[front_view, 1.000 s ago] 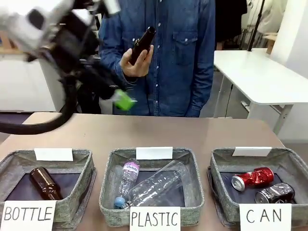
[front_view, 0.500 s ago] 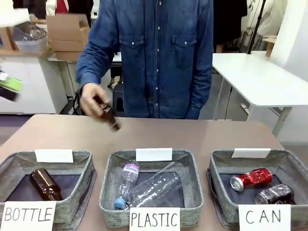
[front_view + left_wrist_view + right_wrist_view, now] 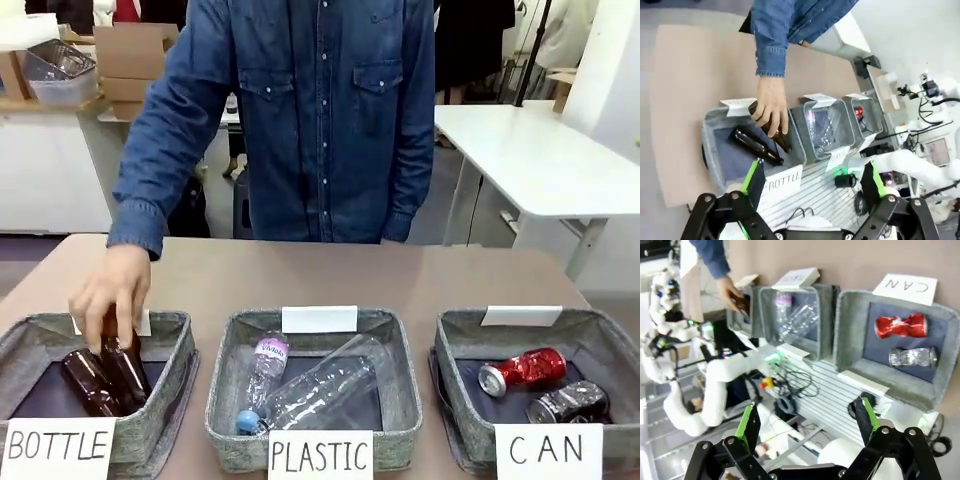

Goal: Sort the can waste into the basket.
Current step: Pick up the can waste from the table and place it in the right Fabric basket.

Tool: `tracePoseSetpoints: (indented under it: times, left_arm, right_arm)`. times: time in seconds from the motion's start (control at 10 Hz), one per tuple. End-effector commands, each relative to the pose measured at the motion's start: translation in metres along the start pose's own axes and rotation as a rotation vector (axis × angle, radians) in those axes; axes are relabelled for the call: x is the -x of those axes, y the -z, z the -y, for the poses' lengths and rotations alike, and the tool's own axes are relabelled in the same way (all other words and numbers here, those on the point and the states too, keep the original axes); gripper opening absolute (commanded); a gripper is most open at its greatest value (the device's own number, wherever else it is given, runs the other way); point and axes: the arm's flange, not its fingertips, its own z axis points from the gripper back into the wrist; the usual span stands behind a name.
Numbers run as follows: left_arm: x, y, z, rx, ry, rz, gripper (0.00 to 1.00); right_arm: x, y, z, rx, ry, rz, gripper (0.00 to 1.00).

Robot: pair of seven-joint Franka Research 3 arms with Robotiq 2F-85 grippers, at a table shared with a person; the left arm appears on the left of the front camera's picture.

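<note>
The grey basket [image 3: 462, 328] signed "CAN" stands at the front right of the table. A dented red can [image 3: 522, 371] and a dark silvery can [image 3: 570, 402] lie side by side in it. From high above, the right wrist view has the same basket [image 3: 847, 315] with the red can [image 3: 901, 326] and the silvery can [image 3: 912, 357]. My right gripper [image 3: 806, 404] is open with nothing between its fingers. My left gripper [image 3: 812, 164] is open too, high over the table's near edge. Far off in the left wrist view, the red can [image 3: 858, 112] lies in the basket [image 3: 871, 131].
A person in a denim shirt [image 3: 320, 110] reaches a hand [image 3: 110, 295] into the "BOTTLE" basket [image 3: 175, 350], holding a brown bottle [image 3: 125, 365] beside another one. The "PLASTIC" basket [image 3: 225, 385] in the middle holds clear bottles. Bare tabletop lies behind the baskets.
My left arm has drawn back out of the front view. The person has lowered the brown bottle from chest height into the "BOTTLE" basket. The cans have not moved.
</note>
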Motion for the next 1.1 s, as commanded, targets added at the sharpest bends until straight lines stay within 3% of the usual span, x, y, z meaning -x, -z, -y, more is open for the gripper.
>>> tracePoseSetpoints:
  times: [0.0,0.3,0.4,0.5,0.6,0.7,0.9,1.0]
  left_arm:
    - [0.001,0.009,0.001,-0.001,0.007,-0.039,1.00]
    - [0.001,0.024,-0.007,0.013,0.025,-0.061,1.00]
    - [0.025,0.128,-0.150,0.009,0.028,-0.081,1.00]
    - [0.024,0.128,-0.150,0.006,0.026,-0.091,1.00]
    - [0.019,0.117,-0.132,0.010,0.036,-0.097,1.00]
    - [0.011,0.104,-0.110,0.013,0.057,-0.092,1.00]
    - [-0.009,0.108,-0.044,0.057,0.201,-0.058,1.00]
    - [-0.022,0.104,-0.009,0.004,0.237,-0.076,1.00]
  right_arm:
    - [-0.015,0.009,-0.021,-0.156,0.168,0.031,1.00]
    - [-0.038,0.051,-0.042,-0.345,0.533,-0.014,1.00]
    - [-0.045,0.071,-0.042,-0.377,0.641,-0.012,1.00]
    - [-0.048,0.085,-0.042,-0.421,0.723,-0.024,1.00]
    - [-0.049,0.091,-0.034,-0.424,0.675,-0.011,1.00]
    - [-0.051,0.072,-0.035,-0.344,0.635,-0.071,1.00]
    - [-0.051,0.072,-0.035,-0.344,0.635,-0.071,1.00]
    - [-0.051,0.072,-0.035,-0.344,0.635,-0.071,1.00]
